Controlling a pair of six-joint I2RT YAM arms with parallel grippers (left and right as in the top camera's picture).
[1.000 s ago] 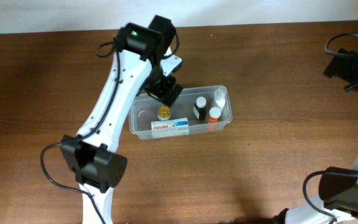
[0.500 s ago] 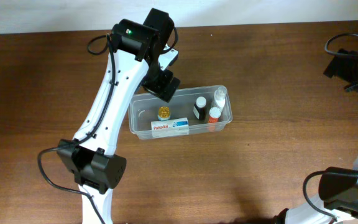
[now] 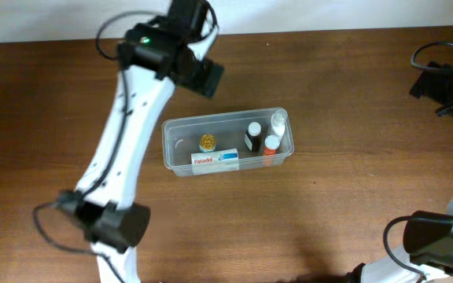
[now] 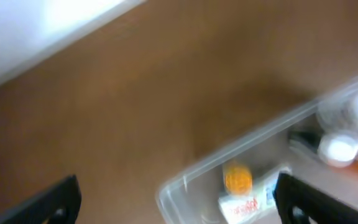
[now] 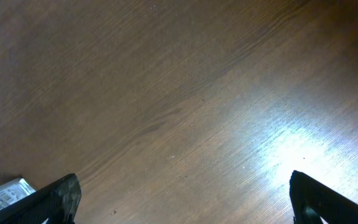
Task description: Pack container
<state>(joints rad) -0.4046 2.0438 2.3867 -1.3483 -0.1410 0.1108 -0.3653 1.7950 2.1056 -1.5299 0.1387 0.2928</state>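
The left gripper (image 4: pixel 178 200), jaws spread wide and empty, hovered beyond the back-left corner of the clear container (image 3: pixel 181 146) at mid-table, already holding a Panadol box (image 3: pixel 215 159) and upright bottles (image 3: pixel 252 135); a low sweep could clip its rim and topple them.

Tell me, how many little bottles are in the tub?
3, at the container's right end: black bottle, orange bottle, clear bottle. The gold-topped thing might be a fourth.
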